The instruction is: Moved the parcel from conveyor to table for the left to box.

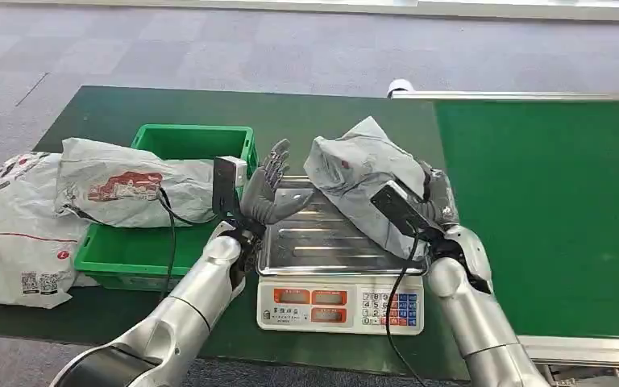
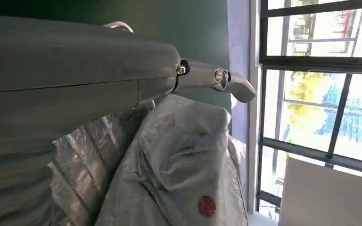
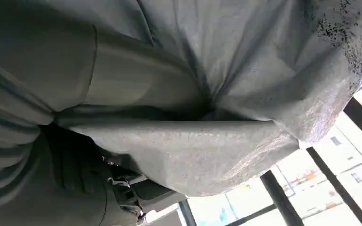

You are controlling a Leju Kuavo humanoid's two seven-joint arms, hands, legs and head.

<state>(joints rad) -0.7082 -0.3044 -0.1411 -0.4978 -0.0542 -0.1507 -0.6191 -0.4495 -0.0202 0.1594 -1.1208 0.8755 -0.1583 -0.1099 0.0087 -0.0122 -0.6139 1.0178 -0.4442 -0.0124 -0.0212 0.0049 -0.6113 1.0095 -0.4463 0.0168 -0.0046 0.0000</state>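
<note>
The grey plastic parcel point(image 1: 367, 181) sits tilted over the right side of the scale's steel tray point(image 1: 322, 242). My right hand point(image 1: 442, 203) grips it from the conveyor side, its fingers pressed into the bag. In the right wrist view the crumpled parcel point(image 3: 226, 52) lies against the hand point(image 3: 52, 155). My left hand point(image 1: 267, 189) stands at the tray's left edge, a short gap from the parcel, holding nothing and with its fingers spread upward. Beyond the left hand's thumb point(image 2: 212, 77), the left wrist view shows the parcel point(image 2: 184, 155) with a red seal.
A green bin point(image 1: 153, 250) stands left of the scale, with a white-and-red parcel point(image 1: 129, 189) lying across it. More white parcels point(image 1: 8, 242) lie at the table's left end. The green conveyor point(image 1: 548, 210) runs along the right. The scale's keypad point(image 1: 391, 308) faces me.
</note>
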